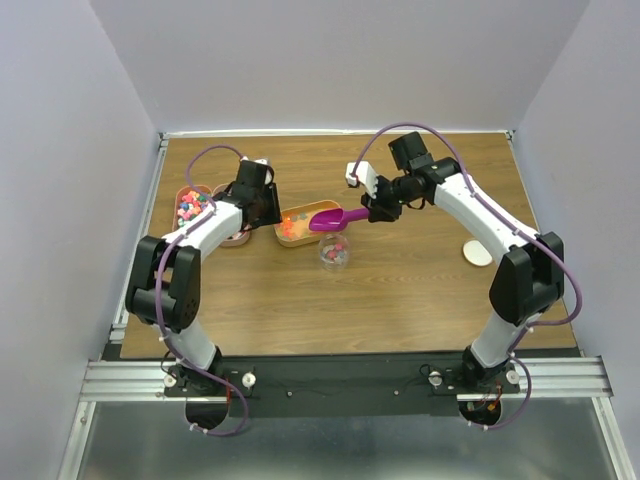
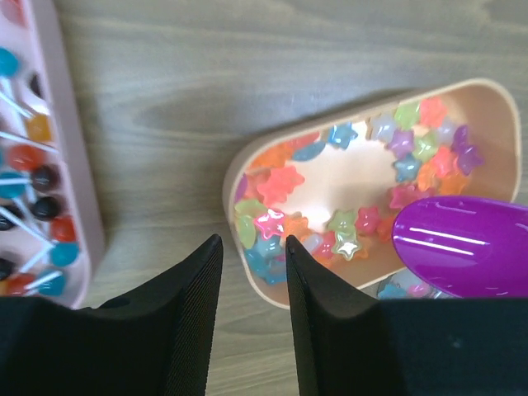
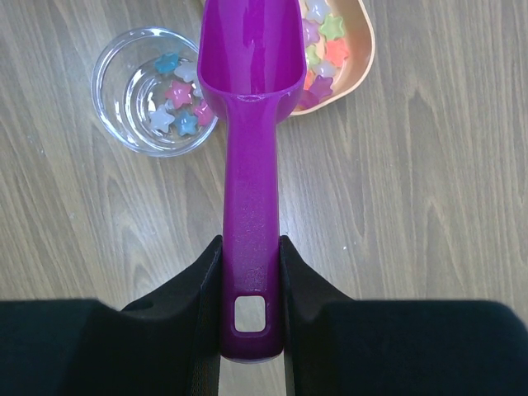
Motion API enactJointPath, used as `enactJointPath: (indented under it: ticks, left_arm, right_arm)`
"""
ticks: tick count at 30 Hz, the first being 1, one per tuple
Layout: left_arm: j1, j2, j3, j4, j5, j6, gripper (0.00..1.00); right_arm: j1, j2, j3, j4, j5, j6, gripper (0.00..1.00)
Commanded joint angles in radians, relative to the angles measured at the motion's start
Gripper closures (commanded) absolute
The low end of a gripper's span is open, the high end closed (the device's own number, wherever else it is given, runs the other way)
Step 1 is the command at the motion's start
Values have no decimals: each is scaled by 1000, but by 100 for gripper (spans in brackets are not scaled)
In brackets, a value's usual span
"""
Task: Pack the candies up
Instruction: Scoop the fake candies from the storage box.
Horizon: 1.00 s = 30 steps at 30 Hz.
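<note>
We are viewing the right gripper [image 3: 250, 247] clamping the magenta scoop [image 3: 247, 124] by its handle, its bowl hanging over the peach tray [image 2: 499, 124]. The left gripper [image 2: 253, 252] is hovering at the tray's other end, jaws narrowly parted, holding nothing. The candies [image 2: 279, 183] are lying in the tray, and a few are sitting in the clear cup [image 3: 111, 82].

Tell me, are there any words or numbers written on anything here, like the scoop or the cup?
None can be read in any view.
The purple scoop, clear cup, peach tray and star candies are all plain.
The scoop's handle has only a square hole, no writing.
Any label on the arms is too small to read from above.
</note>
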Motion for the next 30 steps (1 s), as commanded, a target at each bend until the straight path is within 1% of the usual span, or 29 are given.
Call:
enactJointPath:
  ticks: [1,9,14,21,25,30]
  left_arm:
    - [-28,53,2,-6,-42,-26,58]
    - [-34,124,69,-44,-100,16,65]
    - [-36,182,129,-49,-99,88,76]
    - [-40,242,238,-54,-130,210,80]
    - [-48,301,347,-63,-127,304,82]
    - [-57,389,439,-99,-108,340,82]
  right_arm:
    - [-7,32,26,-6,-17,-15,99]
    - [-7,44,38,-6,-8,-16,99]
    - [-9,44,43,-6,-3,-15,99]
    - [-10,44,41,-8,4,-12,99]
    - [-9,56,50,-8,29,-6,99]
    - [-20,73,93,-8,63,-4,99]
